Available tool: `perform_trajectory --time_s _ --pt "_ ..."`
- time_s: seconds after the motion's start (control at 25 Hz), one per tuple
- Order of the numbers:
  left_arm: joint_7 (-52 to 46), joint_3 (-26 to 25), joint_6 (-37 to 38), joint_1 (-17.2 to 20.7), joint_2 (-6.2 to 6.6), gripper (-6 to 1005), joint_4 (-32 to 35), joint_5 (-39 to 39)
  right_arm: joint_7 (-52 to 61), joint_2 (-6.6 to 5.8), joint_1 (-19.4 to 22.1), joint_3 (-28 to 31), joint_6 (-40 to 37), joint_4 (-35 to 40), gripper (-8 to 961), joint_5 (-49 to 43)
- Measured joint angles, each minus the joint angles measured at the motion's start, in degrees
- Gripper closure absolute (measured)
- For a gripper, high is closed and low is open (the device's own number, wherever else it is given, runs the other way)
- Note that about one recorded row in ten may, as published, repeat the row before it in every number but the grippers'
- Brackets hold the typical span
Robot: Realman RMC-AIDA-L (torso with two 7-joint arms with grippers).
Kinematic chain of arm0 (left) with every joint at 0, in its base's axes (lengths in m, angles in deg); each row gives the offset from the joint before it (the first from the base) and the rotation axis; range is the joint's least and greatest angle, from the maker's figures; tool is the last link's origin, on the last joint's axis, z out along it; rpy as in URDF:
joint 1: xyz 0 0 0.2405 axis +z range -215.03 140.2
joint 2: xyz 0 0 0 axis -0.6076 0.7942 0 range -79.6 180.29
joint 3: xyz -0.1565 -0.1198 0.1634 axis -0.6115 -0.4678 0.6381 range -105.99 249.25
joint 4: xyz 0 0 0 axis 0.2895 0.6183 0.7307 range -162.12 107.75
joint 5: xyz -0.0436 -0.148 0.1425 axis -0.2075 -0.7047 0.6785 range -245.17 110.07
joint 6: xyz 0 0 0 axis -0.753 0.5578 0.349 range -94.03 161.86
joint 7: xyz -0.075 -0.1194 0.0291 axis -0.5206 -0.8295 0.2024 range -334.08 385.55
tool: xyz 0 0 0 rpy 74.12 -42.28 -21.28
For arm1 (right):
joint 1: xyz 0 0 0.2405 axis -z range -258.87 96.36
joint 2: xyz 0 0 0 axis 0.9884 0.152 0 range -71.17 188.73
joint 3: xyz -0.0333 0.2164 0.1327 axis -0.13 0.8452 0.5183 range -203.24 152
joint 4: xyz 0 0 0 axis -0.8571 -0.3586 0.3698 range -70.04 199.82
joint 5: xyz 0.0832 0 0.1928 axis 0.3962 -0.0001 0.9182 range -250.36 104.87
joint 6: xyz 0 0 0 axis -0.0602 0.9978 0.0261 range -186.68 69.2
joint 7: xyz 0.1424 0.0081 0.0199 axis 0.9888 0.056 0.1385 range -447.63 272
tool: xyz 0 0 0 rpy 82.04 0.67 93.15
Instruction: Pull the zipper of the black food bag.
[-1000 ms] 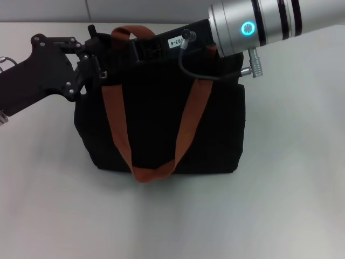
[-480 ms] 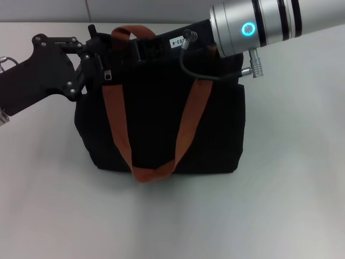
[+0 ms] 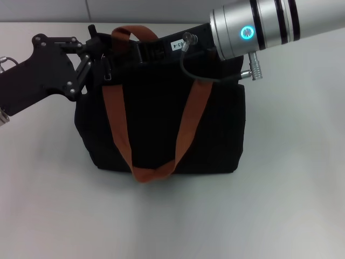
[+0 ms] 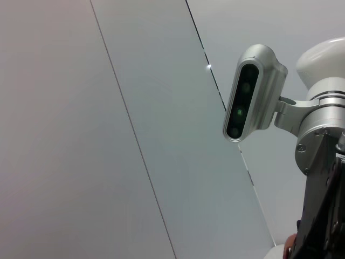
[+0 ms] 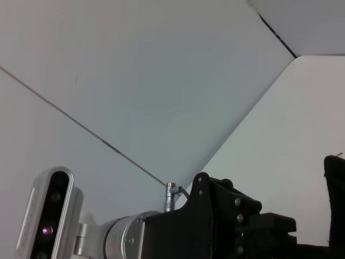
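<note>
The black food bag (image 3: 161, 129) stands upright on the white table (image 3: 280, 205), roughly midway between the two arms; one orange-brown strap (image 3: 153, 135) hangs in a loop down the side facing the robot, a second strap (image 3: 129, 32) arches over the top edge on the left gripper's side. The left gripper (image 3: 99, 56) reaches in at the bag's upper corner, its black fingers (image 3: 96, 47) close together and touching the top edge; the zipper (image 3: 108, 76) shows as a small silver tab hanging just below those fingertips, against the black fabric and just beside the near strap; whether the fingers actually clamp the tab or its slider cannot be told, since black metal and black fabric merge there. The right arm (image 3: 275, 24) comes in from the opposite side, its silver sleeve with a lit blue ring above the bag's far top corner; the right gripper (image 3: 156, 48) lies along the bag's top edge, between the two straps, with a black cable (image 3: 197, 73) looping below the wrist; its fingers are lost against the bag, so its opening cannot be told. The left wrist view shows wall panels and the right arm's wrist with its camera (image 4: 253, 91) and black gripper; the right wrist view shows the left arm's black housing (image 5: 226, 221) and a sliver of the bag's edge.
</note>
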Motion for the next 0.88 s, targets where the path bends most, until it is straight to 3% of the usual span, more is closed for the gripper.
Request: perform_trajectory --time_s 0.24,0.68,0.88 --pt "0.2 0.0 0.0 0.0 -0.03 913 -0.3 0.0 0.2 0.00 -0.3 0.0 0.1 0.0 575 0.0" --pt "0.1 0.0 0.2 0.0 -0.09 910 -0.1 -0.1 0.2 0.09 -0.4 -0.4 0.8 -0.4 689 -0.1" --pt "0.1 0.0 0.1 0.0 -0.09 909 -0.1 -0.1 0.2 -0.05 -0.1 -0.4 1.2 -0.5 691 -0.1"
